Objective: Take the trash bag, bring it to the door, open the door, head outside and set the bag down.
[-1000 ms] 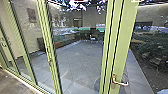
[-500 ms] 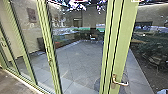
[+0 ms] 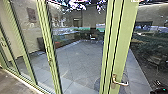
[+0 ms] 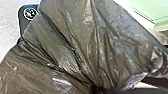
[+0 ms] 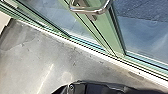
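While the left fingers [image 4: 97, 89] hold the gathered trash bag [image 4: 100, 45], the door handle [image 3: 120, 83] extends its lever rightward, toward the nearer right arm [image 3: 158, 90], whose grip cannot be told.

Glass door [image 3: 126, 37]: wide pale-green frame, right of centre. Metal lever handle [image 3: 121, 82] low on it, grip pointing right. Further green uprights [image 3: 46, 37] to the left, leaning, glass between them. Through the glass: grey paving [image 3: 77, 60] in large slabs; a rectangular wall panel [image 3: 31, 15] at upper left. Grey-brown floor [image 3: 12, 83] at lower left, this side of the sill. Dark object [image 3: 159, 89], lower right corner, small green light; identity unclear.
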